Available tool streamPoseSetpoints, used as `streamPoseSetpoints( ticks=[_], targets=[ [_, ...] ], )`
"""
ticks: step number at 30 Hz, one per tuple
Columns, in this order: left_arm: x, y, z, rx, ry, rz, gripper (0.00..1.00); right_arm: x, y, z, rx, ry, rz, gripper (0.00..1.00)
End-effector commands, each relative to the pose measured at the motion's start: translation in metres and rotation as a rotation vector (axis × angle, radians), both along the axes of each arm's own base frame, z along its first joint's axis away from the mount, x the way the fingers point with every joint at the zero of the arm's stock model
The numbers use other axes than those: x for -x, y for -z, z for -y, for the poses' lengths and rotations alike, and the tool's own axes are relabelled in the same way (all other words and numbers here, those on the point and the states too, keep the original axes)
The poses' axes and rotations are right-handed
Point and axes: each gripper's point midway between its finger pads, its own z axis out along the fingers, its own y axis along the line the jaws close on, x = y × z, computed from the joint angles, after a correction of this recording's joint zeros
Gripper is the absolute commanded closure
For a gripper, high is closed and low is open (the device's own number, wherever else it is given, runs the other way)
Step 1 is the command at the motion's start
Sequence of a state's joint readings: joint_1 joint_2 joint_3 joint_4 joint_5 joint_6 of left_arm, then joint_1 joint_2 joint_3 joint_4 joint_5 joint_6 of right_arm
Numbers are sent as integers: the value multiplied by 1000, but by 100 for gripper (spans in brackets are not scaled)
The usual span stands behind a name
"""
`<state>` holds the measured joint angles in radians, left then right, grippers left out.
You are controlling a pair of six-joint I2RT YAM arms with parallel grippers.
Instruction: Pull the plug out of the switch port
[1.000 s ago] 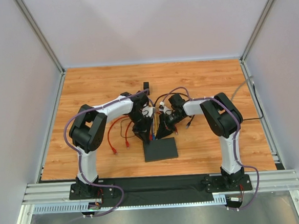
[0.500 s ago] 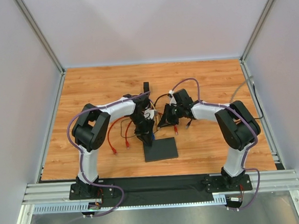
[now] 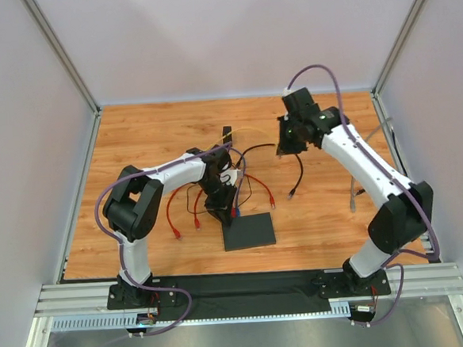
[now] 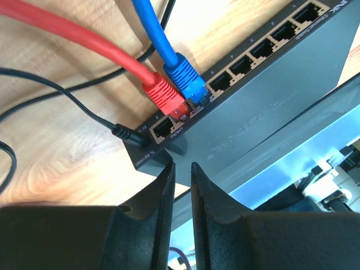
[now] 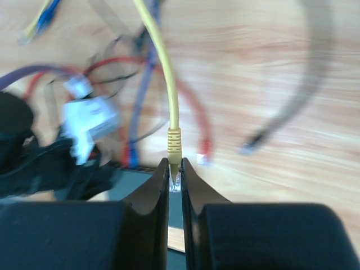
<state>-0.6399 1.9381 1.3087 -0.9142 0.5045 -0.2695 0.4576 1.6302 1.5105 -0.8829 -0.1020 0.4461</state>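
The switch (image 3: 249, 231) lies flat at 6 o'clock on the table (image 3: 133, 133). Its socket edge shows port numbers 2, 3 and 4, small print that looks like TL-SG1008D, and the letters NK. A red plug (image 4: 163, 95) and a blue plug (image 4: 184, 79) sit in neighbouring ports. The left gripper (image 4: 181, 171) rests at the switch's 11 o'clock corner, fingers a slit apart; whether it grips cannot be told. At 1 o'clock, well apart, the right gripper (image 5: 175, 175) is clamped on a yellow plug (image 5: 175, 140).
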Motion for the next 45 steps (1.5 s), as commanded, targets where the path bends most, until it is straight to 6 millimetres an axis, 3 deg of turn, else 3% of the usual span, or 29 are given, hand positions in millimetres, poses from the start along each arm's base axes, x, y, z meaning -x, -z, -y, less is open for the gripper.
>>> streamPoseSetpoints(
  ticks=[1, 4, 5, 7, 8, 9, 10, 13, 15, 17, 18, 21, 22, 23, 24, 26, 27, 30, 33, 34, 35, 36, 37, 39, 40, 42, 43, 45],
  targets=[
    [-13, 7, -4, -6, 39, 96, 74, 8, -39, 119, 422, 229, 64, 100],
    [-7, 11, -3, 4, 34, 69, 74, 2, -61, 167, 425, 389, 99, 100],
    [-6, 13, -4, 2, 33, 64, 74, -1, -64, 192, 407, 481, 91, 100],
    [-5, 12, -4, 3, 36, 65, 75, -1, -68, 216, 380, 577, 104, 100],
    [-5, 12, -5, 2, 36, 67, 75, 3, -59, 238, 367, 641, 71, 100],
    [-4, 11, -6, -1, 40, 70, 75, 3, -55, 242, 353, 659, 59, 100],
    [-5, 11, -6, 2, 42, 75, 75, 3, -51, 258, 349, 713, 53, 100],
    [-7, 9, -5, 5, 38, 82, 75, 9, -8, 285, 322, 799, -35, 100],
    [-8, 7, -3, 13, 38, 85, 75, 18, 31, 286, 329, 787, -139, 100],
    [-10, 5, -2, 19, 35, 91, 75, 21, 51, 288, 348, 785, -182, 100],
    [-11, 3, -2, 20, 35, 100, 75, 29, 73, 286, 346, 777, -236, 100],
    [-15, -6, 3, 39, 35, 118, 74, 47, 101, 285, 379, 766, -326, 99],
    [-19, -10, 5, 48, 33, 130, 74, 52, 107, 289, 401, 761, -348, 96],
    [-19, -13, 6, 51, 33, 133, 74, 54, 110, 290, 414, 752, -361, 73],
    [-20, -17, 8, 61, 33, 143, 74, 55, 114, 291, 431, 739, -374, 61],
    [-25, -26, 11, 74, 26, 157, 73, 50, 105, 294, 473, 707, -352, 43],
    [-26, -30, 12, 79, 23, 163, 73, 45, 96, 294, 484, 692, -321, 40],
    [-28, -44, 17, 109, 11, 168, 73, 26, 68, 274, 488, 600, -240, 35],
    [-30, -57, 18, 118, -8, 191, 73, 3, 41, 218, 476, 382, -123, 34],
    [-30, -58, 17, 117, -9, 192, 72, 0, 36, 183, 471, 268, -88, 34],
    [-30, -62, 16, 120, -15, 201, 72, -6, 29, 164, 469, 216, -57, 34],
    [-30, -63, 15, 120, -21, 201, 72, -9, 27, 144, 449, 146, -36, 34],
    [-28, -63, 13, 116, -23, 196, 72, -3, 28, 96, 307, 10, -46, 33],
    [-25, -61, 9, 108, -31, 185, 72, -2, 30, 42, 87, -88, -83, 33],
    [-25, -60, 8, 107, -39, 178, 72, 11, 27, 7, -61, -175, -127, 33],
    [-22, -59, 8, 118, -53, 153, 72, 14, 36, -23, -172, -211, -173, 33],
    [-19, -56, 7, 116, -68, 135, 72, 24, 36, -42, -218, -264, -201, 33],
    [-18, -58, 8, 144, -95, 109, 72, 31, 52, -58, -247, -298, -257, 33]
  ],
)
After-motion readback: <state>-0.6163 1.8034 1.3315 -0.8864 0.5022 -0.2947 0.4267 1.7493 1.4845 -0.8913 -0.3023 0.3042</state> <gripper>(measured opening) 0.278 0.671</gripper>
